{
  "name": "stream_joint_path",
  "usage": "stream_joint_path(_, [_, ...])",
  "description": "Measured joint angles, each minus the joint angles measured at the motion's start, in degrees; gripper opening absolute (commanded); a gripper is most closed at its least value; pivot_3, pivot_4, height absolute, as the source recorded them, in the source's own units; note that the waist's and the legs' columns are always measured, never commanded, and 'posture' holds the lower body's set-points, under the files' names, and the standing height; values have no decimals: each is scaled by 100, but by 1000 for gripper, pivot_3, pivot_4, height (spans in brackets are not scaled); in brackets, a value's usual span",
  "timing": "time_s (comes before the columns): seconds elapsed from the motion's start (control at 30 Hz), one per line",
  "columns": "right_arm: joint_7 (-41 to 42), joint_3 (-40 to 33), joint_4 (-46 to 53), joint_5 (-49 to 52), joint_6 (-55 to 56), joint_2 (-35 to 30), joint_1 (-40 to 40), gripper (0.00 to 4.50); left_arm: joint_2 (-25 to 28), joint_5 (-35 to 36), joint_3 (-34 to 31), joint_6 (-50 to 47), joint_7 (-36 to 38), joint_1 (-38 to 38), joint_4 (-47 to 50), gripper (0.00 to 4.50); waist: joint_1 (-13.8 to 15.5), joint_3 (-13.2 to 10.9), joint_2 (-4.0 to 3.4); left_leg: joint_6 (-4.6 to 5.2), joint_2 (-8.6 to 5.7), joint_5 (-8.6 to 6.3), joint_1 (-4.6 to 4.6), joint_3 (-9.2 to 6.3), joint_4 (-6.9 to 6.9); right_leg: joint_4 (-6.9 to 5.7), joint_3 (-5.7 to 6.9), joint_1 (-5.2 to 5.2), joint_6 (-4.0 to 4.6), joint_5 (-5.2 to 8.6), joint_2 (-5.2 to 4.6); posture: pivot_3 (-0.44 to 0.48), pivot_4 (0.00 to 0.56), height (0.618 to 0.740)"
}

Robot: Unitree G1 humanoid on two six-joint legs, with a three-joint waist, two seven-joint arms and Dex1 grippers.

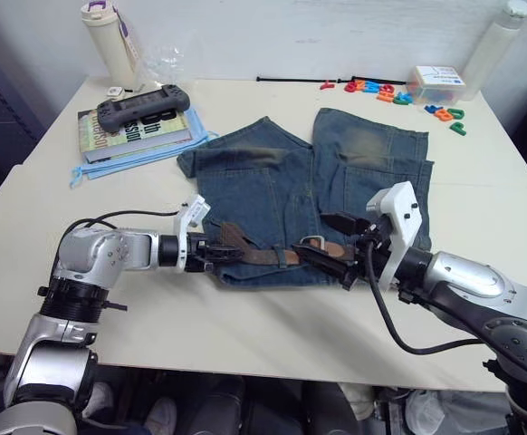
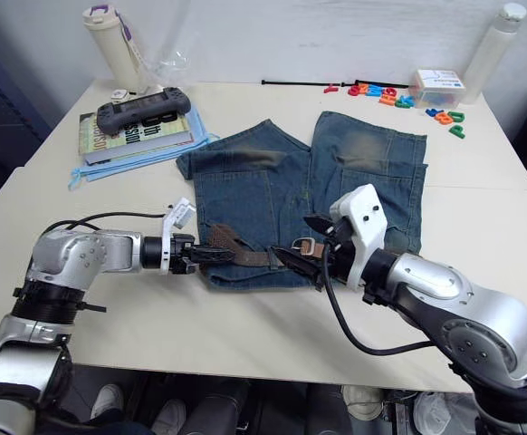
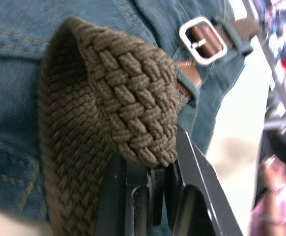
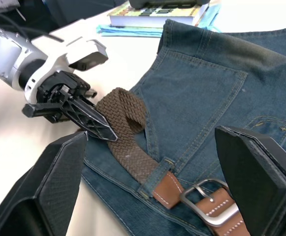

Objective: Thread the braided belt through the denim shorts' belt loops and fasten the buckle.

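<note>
At the near edge of the denim shorts (image 1: 318, 190), the left hand (image 1: 211, 251) has its two black fingers pinched on a slack fold of the braided belt (image 4: 126, 132), which doubles back on itself in a short loop just off the waistband. The right hand (image 1: 331, 263) hovers over the buckle (image 4: 209, 201) with its fingers spread wide, gripping nothing.

The belt lies along the waistband of the shorts, which are laid flat on the counter (image 1: 245, 335) with the legs pointing away. It passes under at least one of the belt loops (image 4: 168, 163) beside the tan leather tab that carries the buckle. How many further loops it has gone through cannot be made out. By my reading the threading is partly done, while pulling the tail through and fastening the buckle is left.

At the far edge, a small clear box (image 1: 440, 82) holds things too small to identify, with coloured letters (image 1: 372, 89) scattered beside it.
</note>
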State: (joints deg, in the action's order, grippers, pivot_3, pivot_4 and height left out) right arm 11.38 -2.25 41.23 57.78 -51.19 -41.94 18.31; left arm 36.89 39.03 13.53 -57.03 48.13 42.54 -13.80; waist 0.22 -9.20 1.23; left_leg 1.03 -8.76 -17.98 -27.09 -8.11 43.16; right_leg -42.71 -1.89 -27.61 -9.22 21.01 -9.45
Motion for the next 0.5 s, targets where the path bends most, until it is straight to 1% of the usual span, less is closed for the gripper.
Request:
stream_joint_path(0.1, [120,170,9,-282,2,-21,-24,4397,-377,-421,211,480,479,379,-508,0,15,0,1,4,-1,-1,-4,-1,0,6,2,0,0,0,-1,0,150,655])
stream_joint_path(0.2, [212,257,16,-550,2,-21,-84,4397,-723,-804,409,862,850,471,-775,0,9,-2,3,7,-2,-2,-9,-1,-1,14,4,0,-1,-1,-2,0,150,655])
stream_joint_path(0.37, [348,274,123,-904,0,-55,-287,4397,-985,-1229,526,1214,1299,558,-958,0,-11,-2,3,9,-2,0,-8,-1,-1,12,5,0,-3,-1,-2,0,150,655])
stream_joint_path(0.43, [389,280,154,-967,0,-62,-334,4397,-1033,-1292,529,1258,1351,567,-987,0,-19,-2,3,9,-2,0,-7,-1,0,11,4,0,-3,-1,-2,0,150,655])
stream_joint_path(0.47, [445,322,177,-1105,14,-139,-372,4397,-1089,-1361,528,1281,1401,595,-1030,0,-15,-2,4,9,-2,0,-7,-1,0,10,5,0,-3,-1,-2,0,150,655])
stream_joint_path(0.5, [537,451,236,-1337,26,-394,-420,4397,-1139,-1413,529,1308,1449,626,-1088,0,-15,-2,3,11,-7,1,-7,-1,0,10,7,-1,-3,-1,-3,0,150,655])
